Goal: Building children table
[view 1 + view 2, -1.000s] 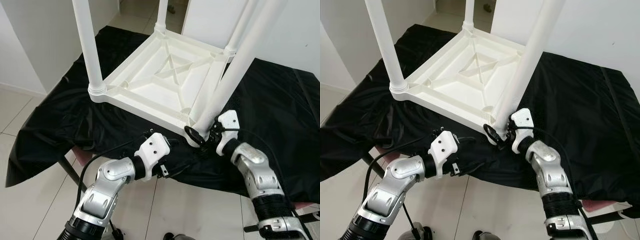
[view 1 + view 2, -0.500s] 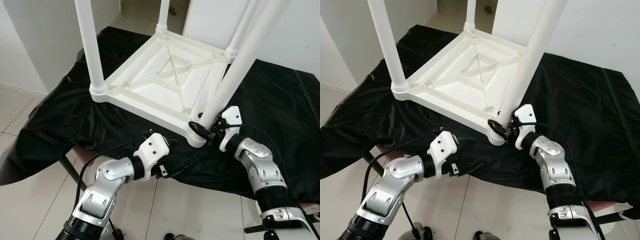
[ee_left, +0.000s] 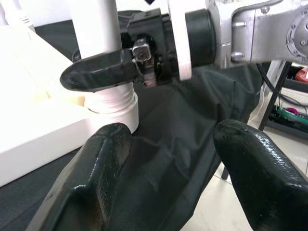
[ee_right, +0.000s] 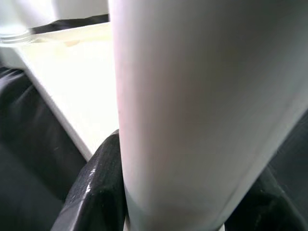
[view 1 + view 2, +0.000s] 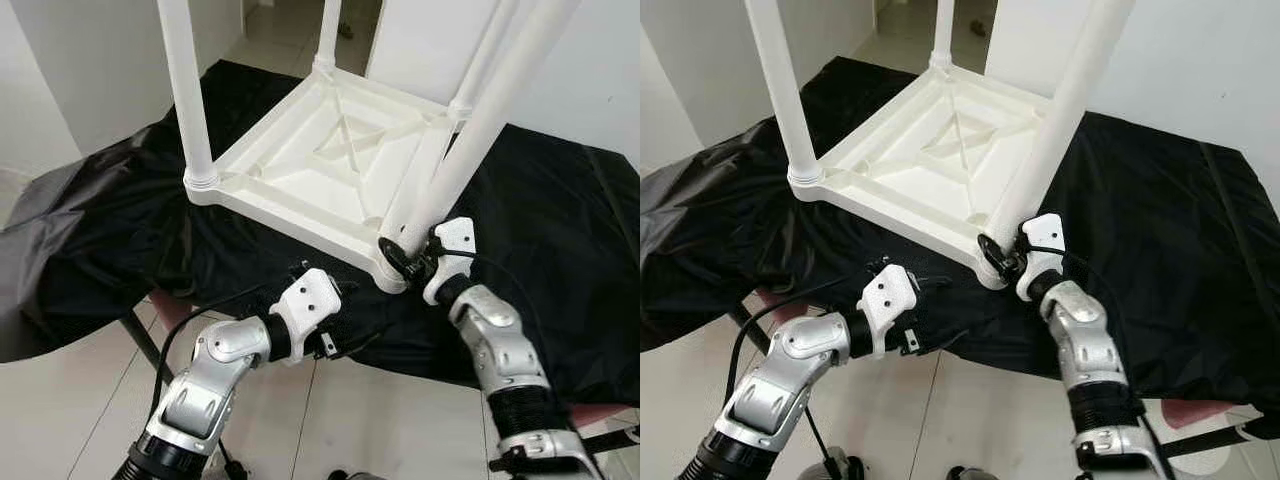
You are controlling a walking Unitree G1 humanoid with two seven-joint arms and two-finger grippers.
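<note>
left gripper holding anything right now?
No, the left gripper is open, its two black fingers spread over the black cloth with nothing between them, just short of the near table leg.

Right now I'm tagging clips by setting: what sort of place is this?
Likely a room in a home: pale floor tiles, plain white walls, and a doorway beyond the upturned white table.

Upturned white children's table on black-draped surface
</note>
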